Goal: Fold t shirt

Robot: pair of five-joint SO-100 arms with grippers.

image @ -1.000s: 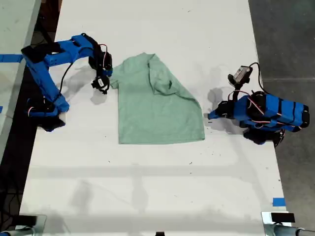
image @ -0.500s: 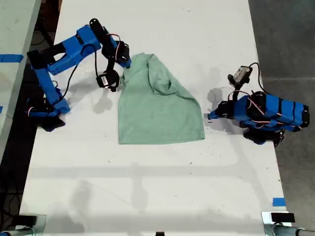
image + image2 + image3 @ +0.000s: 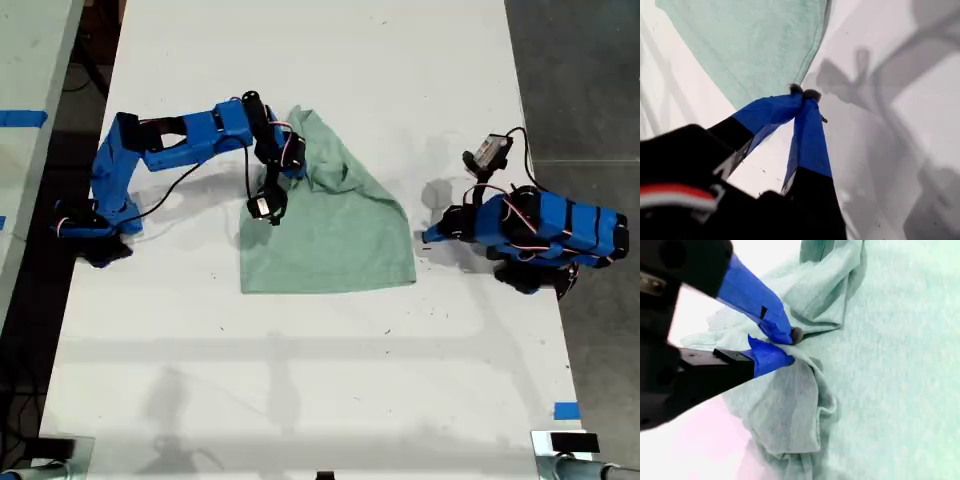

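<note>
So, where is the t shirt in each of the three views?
Exterior view: the t shirt lies mid-table between the arms.
First wrist view: its corner, just beyond my first end effector.
Second wrist view: t shirt fills the picture; my second end effector pinches a fold.
Shared landmark: white table.

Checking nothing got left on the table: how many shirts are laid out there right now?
1. The t shirt lies mid-table between the two arms, one side bunched and pinched in my second pincer. My first pincer sits shut beside its other edge.
</note>
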